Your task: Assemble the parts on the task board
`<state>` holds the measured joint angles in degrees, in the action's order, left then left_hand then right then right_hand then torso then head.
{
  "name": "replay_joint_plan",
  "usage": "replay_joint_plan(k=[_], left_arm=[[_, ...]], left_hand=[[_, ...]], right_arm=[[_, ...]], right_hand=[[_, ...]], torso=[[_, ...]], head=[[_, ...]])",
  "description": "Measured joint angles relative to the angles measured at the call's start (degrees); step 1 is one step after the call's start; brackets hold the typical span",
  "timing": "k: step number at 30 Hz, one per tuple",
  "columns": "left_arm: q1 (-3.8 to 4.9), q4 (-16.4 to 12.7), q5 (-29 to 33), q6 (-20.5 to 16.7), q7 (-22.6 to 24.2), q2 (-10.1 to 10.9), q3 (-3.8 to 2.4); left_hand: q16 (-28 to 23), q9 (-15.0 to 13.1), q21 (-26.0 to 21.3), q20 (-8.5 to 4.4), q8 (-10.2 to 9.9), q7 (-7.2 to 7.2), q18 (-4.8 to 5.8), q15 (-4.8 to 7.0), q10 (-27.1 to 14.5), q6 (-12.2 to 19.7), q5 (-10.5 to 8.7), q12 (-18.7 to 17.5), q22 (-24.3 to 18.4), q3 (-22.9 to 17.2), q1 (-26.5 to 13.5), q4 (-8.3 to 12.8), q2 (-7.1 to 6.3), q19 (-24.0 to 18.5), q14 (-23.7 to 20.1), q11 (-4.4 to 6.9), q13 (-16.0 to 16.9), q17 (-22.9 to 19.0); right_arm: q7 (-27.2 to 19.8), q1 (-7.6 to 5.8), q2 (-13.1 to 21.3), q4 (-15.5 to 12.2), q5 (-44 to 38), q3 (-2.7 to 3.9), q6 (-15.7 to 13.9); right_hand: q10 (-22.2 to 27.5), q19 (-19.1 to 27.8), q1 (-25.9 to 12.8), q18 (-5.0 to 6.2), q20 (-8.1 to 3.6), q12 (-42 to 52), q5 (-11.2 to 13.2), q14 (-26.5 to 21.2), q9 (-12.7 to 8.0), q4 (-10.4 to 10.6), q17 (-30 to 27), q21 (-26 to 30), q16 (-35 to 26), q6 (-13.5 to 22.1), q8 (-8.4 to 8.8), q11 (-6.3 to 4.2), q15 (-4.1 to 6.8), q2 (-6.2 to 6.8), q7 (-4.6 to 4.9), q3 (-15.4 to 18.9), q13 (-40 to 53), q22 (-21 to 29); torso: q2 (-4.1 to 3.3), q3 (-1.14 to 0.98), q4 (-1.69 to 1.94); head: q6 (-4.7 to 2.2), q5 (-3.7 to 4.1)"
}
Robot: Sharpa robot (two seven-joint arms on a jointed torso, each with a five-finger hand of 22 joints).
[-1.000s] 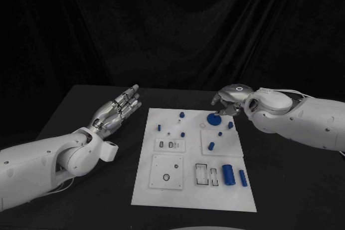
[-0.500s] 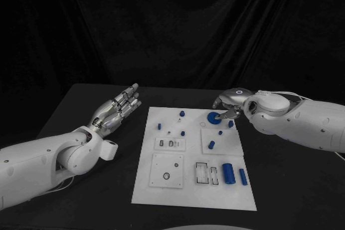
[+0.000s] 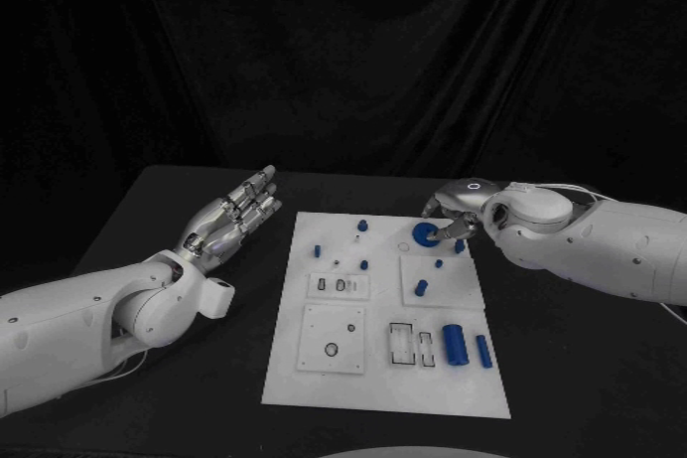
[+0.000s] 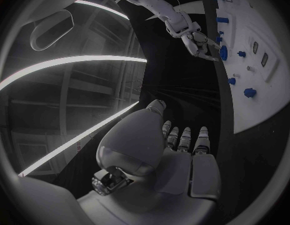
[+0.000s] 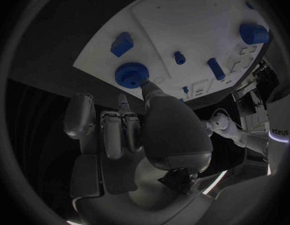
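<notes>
The right hand (image 3: 456, 212) was at the far right corner of the white flat task board (image 3: 327, 379), with a fingertip touching the round blue ribbed knob (image 5: 131, 75) that stood there; I could not tell if it really gripped it. I judged the step as seating or turning this knob, so the next move needed a firm hold on its rim. The left hand (image 3: 236, 218) was open beside the board, holding nothing, and I counted one knob, two hands and one board.
</notes>
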<state>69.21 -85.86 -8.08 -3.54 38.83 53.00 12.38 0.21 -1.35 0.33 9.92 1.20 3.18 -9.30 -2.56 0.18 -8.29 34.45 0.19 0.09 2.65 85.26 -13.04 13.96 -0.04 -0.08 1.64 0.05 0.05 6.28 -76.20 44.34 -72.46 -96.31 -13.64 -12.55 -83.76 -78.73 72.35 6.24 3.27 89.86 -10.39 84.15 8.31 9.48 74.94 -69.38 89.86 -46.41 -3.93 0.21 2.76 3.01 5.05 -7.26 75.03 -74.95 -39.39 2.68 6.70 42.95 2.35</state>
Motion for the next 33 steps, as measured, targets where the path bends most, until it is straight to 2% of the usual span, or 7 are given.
replay_joint_plan(k=[12, 17, 21, 25, 30, 31, 33], left_arm=[[-0.03, 0.1, 0.0, 0.2, 0.0, 0.0, 0.00], [-0.04, 0.2, 0.0, 0.4, 0.0, -0.1, 0.00], [-0.06, 0.2, 0.0, 0.5, 0.0, -0.1, 0.00], [-0.06, 0.2, 0.0, 0.6, 0.0, -0.1, 0.00], [-0.08, 0.2, 0.0, 0.8, 0.0, -0.1, 0.00], [-0.08, 0.2, 0.0, 0.8, 0.0, -0.1, 0.00], [-0.08, 0.2, 0.0, 0.9, 0.0, -0.1, 0.00]], left_hand=[[0.0, 0.0, 0.0, 0.00, 0.0, 0.00, 0.00, -0.21, -0.2, 0.0, 0.00, 0.0, 0.0, 0.0, 0.0, 0.0, 0.00, 0.0, 0.2, -0.22, 0.0, 0.0], [0.0, 0.0, 0.0, 0.00, 0.0, 0.00, 0.00, -0.21, -0.2, 0.0, 0.00, 0.0, 0.0, 0.0, 0.0, 0.0, 0.00, 0.0, 0.2, -0.21, 0.0, 0.0], [0.0, 0.0, 0.0, 0.00, 0.0, 0.00, 0.00, -0.21, -0.2, 0.0, 0.00, 0.0, 0.0, 0.0, 0.0, 0.0, 0.00, 0.0, 0.2, -0.21, 0.0, 0.0], [0.0, 0.0, 0.0, 0.00, 0.0, 0.00, 0.00, -0.42, -0.2, 0.0, 0.00, 0.0, 0.0, 0.0, 0.0, 0.0, 0.00, 0.0, 0.0, -0.21, 0.0, 0.0], [0.0, 0.0, 0.0, 0.22, 0.0, 0.00, -0.01, -0.42, -0.2, 0.0, 0.00, 0.0, 0.0, -0.2, 0.0, 0.2, 0.00, 0.2, 0.0, -0.21, 0.0, 0.0], [0.0, 0.0, 0.0, 0.22, 0.0, 0.00, 0.00, -0.42, -0.2, 0.0, 0.00, 0.0, 0.0, -0.2, 0.0, 0.2, 0.00, 0.2, 0.0, -0.21, 0.0, 0.0], [0.0, 0.0, 0.0, 0.22, 0.0, 0.00, 0.00, -0.42, 0.0, 0.0, 0.00, 0.0, 0.0, -0.2, 0.0, 0.2, 0.00, 0.2, 0.0, -0.37, 0.0, 0.0]], right_arm=[[-0.1, 0.99, -0.5, 0.9, 0.0, 0.02, 0.4], [-0.3, 1.21, -0.8, 1.3, 0.1, 0.13, 0.4], [-0.7, 1.37, -1.0, 1.6, 0.1, 0.25, 0.2], [-1.2, 1.53, -1.2, 1.9, 0.2, 0.32, -0.3], [-1.9, 1.74, -1.3, 2.0, 0.3, 0.35, -1.2], [-2.1, 1.76, -1.3, 2.0, 0.3, 0.35, -1.4], [-2.4, 1.81, -1.2, 1.8, 0.3, 0.35, -1.9]], right_hand=[[0.0, 0.0, 0.0, 0.01, 0.00, 0.0, 0.2, 0.0, 0.8, -0.2, 0.0, 0.0, 0.0, -2.9, -0.93, 0.00, 0.00, 0.00, 0.27, 0.2, 0.0, 0.0], [0.0, 0.0, 0.6, 0.01, 0.00, 0.0, -5.7, 0.0, 1.7, -1.3, 0.0, 0.0, 0.0, -5.3, -1.29, 0.00, 0.00, -0.56, 0.43, -1.0, 0.0, 0.0], [0.0, 0.0, 1.3, 0.01, 0.00, 0.0, -10.6, 0.0, 2.4, -2.5, 0.0, 0.3, 0.0, -6.7, -1.35, 0.00, 0.00, -0.14, 0.43, -2.2, 0.0, 0.0], [0.0, 0.0, 1.9, 0.01, 0.00, 0.0, -15.2, 0.0, 2.6, -3.5, 0.0, 0.3, 0.0, -7.9, -1.68, 0.00, 0.00, 0.31, 1.28, -3.7, 0.0, 0.0], [-0.2, 0.0, 2.5, -0.10, 0.00, 0.0, -17.7, -0.2, 2.5, -4.2, 0.0, 0.3, 0.0, -8.7, -1.73, -0.18, 0.21, 0.74, 2.14, -4.5, 0.0, 0.0], [-0.2, 0.0, 2.9, -0.91, -0.03, 0.0, -18.1, -0.2, 2.5, -4.2, 0.0, 0.1, 0.0, -8.7, -1.73, -0.18, 0.21, 0.65, 2.14, -4.5, 0.0, 0.0], [-0.2, -0.2, 3.4, -0.90, -0.21, 0.0, -18.4, -0.2, 2.4, -4.2, 0.0, -0.1, 0.0, -8.9, -1.73, -0.18, 0.21, 0.72, 2.32, -4.5, 0.0, 0.0]], torso=[[0.01, 0.00, -0.03], [0.01, 0.00, -0.02], [0.02, 0.01, -0.02], [0.02, 0.01, -0.01], [0.01, 0.01, 0.01], [0.01, 0.01, 0.01], [0.01, 0.01, 0.01]], head=[[0.07, -0.10], [0.03, -0.10], [-0.04, -0.12], [0.08, -0.22], [0.20, -0.30], [0.23, -0.31], [0.24, -0.31]])
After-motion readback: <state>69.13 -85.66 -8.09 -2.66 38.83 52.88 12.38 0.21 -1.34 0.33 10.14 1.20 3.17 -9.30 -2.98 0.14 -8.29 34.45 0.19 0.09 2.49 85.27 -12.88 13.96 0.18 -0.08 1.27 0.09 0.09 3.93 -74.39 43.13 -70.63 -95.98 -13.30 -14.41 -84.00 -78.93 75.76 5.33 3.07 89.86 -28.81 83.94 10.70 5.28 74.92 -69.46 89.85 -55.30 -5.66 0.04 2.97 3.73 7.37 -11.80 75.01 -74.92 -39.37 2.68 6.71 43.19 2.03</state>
